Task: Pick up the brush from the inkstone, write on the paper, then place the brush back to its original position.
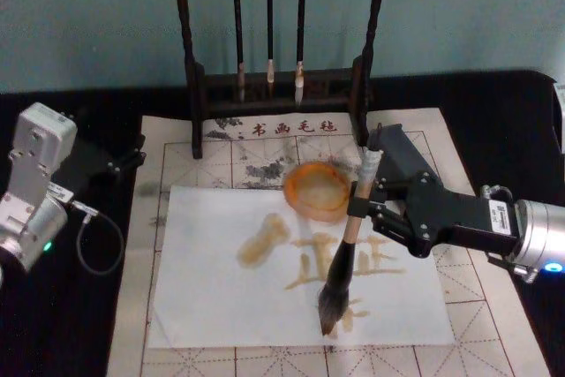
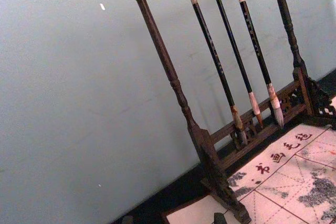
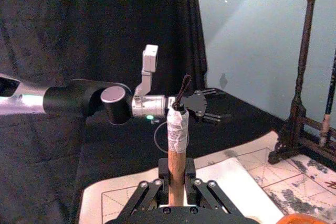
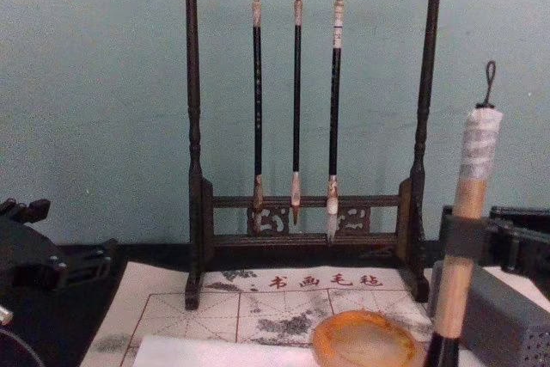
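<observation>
Since the right gripper (image 1: 364,209) is clenched on the brush (image 1: 340,280), bristles touching the paper (image 1: 212,289) at lower centre, keep it upright and pressure light. Parked at left edge, the left gripper (image 1: 119,163) sits released. Count: one brush, one inkstone (image 1: 318,190) at centre, one paper, three thin brushes (image 4: 296,109) hanging.

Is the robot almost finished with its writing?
About halfway, it looks. Done: the brush is off the inkstone, and amber strokes sit on the paper. In hand: the right gripper is shut on the brush handle, bristles down at the paper. Left: put the brush back on the inkstone. The left gripper is parked off to the left.
</observation>
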### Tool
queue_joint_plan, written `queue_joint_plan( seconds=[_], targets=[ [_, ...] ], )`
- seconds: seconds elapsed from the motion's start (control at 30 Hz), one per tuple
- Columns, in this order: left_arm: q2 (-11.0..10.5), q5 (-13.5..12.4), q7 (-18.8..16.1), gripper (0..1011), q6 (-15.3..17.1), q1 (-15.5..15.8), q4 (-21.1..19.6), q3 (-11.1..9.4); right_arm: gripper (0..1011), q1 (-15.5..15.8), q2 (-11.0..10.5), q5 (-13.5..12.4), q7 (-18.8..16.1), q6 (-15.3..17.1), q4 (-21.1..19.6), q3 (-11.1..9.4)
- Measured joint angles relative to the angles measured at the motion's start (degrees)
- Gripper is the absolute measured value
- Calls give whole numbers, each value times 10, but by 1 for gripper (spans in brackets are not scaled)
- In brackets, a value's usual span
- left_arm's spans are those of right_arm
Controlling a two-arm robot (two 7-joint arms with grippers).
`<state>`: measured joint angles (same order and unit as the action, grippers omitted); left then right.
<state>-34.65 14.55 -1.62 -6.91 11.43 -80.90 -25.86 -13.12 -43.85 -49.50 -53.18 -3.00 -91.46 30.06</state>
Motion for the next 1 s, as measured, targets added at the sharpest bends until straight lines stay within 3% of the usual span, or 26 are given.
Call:
queue_joint_plan(
  seconds=[1.0],
  targets=[
    [0, 0, 0, 1001, 0, 0, 0, 0, 198, 5, -1, 6, 11, 1, -5, 8]
  ],
)
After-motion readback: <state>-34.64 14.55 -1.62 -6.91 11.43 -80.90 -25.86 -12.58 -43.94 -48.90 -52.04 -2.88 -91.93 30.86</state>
